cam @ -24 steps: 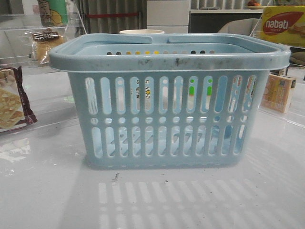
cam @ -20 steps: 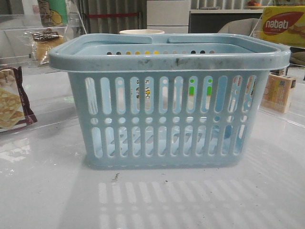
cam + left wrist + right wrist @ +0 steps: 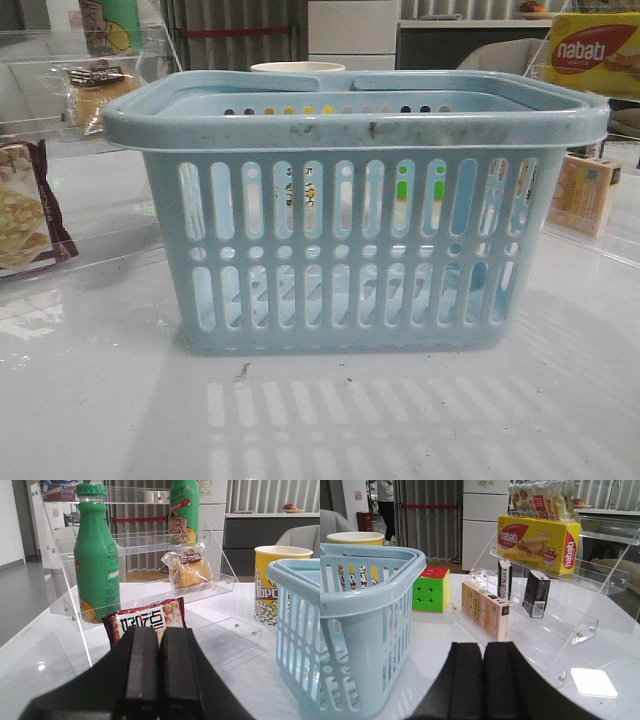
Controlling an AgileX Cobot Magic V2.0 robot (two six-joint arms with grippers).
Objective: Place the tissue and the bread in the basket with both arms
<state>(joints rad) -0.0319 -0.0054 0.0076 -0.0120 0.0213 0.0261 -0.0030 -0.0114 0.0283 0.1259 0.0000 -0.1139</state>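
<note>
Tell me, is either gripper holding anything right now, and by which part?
Nothing. The left gripper and right gripper are both shut on nothing.

Left gripper [image 3: 159,672] matte black, flat rectangular fingers, right gripper [image 3: 483,680] alike

Both grippers closed, empty, only in wrist views

Left gripper [image 3: 159,667] sits at bottom centre of the left wrist frame, two black fingers [image 3: 141,665] pressed together, pads flush, nothing between them, pointing level and forward. Right gripper [image 3: 483,680] sits at bottom centre of the right wrist frame, same pose: black fingers [image 3: 465,680] side by side, seam closed, nothing gripped. Neither arm nor gripper shows in the front view. Arm links above the fingers out of frame.
</note>
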